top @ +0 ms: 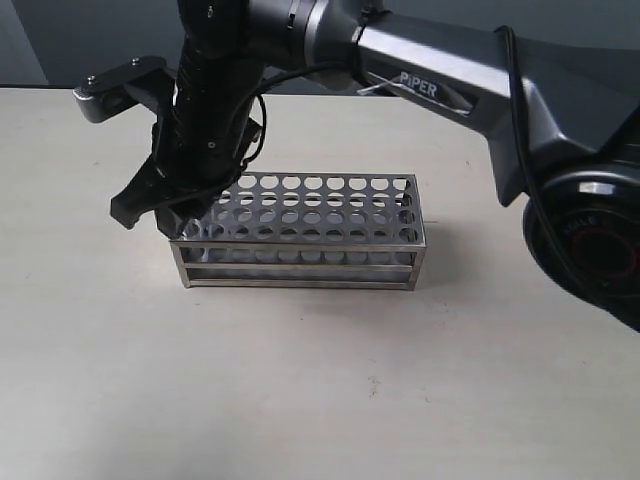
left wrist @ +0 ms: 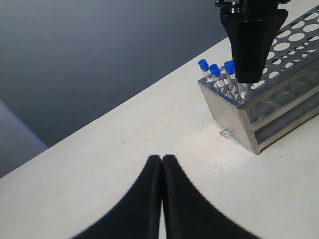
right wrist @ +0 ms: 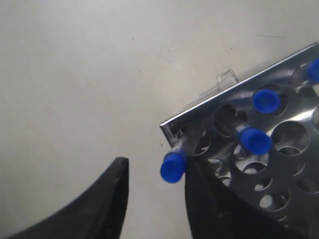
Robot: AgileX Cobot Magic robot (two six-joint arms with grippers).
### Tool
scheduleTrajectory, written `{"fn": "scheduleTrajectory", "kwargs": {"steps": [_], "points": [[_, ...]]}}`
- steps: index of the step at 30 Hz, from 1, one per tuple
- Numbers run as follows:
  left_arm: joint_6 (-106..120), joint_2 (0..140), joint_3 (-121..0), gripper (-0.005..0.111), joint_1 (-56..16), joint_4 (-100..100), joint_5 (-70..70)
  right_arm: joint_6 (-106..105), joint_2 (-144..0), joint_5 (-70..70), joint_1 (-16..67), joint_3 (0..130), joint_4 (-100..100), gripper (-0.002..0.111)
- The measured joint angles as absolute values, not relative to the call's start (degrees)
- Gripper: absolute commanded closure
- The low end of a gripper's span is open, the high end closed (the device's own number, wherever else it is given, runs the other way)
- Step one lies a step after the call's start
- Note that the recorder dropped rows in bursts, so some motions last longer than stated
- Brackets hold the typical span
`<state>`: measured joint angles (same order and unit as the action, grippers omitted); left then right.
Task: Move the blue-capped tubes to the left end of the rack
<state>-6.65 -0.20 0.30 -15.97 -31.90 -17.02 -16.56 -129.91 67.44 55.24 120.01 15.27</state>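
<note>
The right hand (right wrist: 155, 172) has reached right across the middle and hangs over the left end of the rack (top: 300, 272), and that reach makes sense, because this is the end where the tubes are meant to collect. Its fingers are spread, and between them is a leaning tube (right wrist: 180, 153) sitting in the corner hole. The blue cap tips outward past the rack's edge and is close against one finger; I can't tell whether they actually touch. With the fingers apart, the rack seems to be carrying the tube and not the hand, which looks like a drop-off into that hole. The other blue-capped tubes (left wrist: 215, 69) are bunched in the holes just beside it at the same end, three caps plain in the left wrist view, the fourth hidden behind the black finger. So, by my reading, all four are gathered where they belong and the job is close to done. The tilt is the thing to watch, since a careless lift could catch the cap. The left hand (left wrist: 162, 158) has its fingers pressed together with nothing between them, over the bare surface (top: 300, 410) off the rack's end, apparently parked clear of the working arm.
</note>
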Motion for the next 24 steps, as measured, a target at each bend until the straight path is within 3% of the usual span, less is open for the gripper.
{"fn": "scheduleTrajectory", "kwargs": {"steps": [24], "points": [[-6.65, -0.2, 0.3, 0.106, -15.97, -31.9, -17.02, -10.31, -119.85, 69.64, 55.43, 122.82, 6.71, 0.071]]}}
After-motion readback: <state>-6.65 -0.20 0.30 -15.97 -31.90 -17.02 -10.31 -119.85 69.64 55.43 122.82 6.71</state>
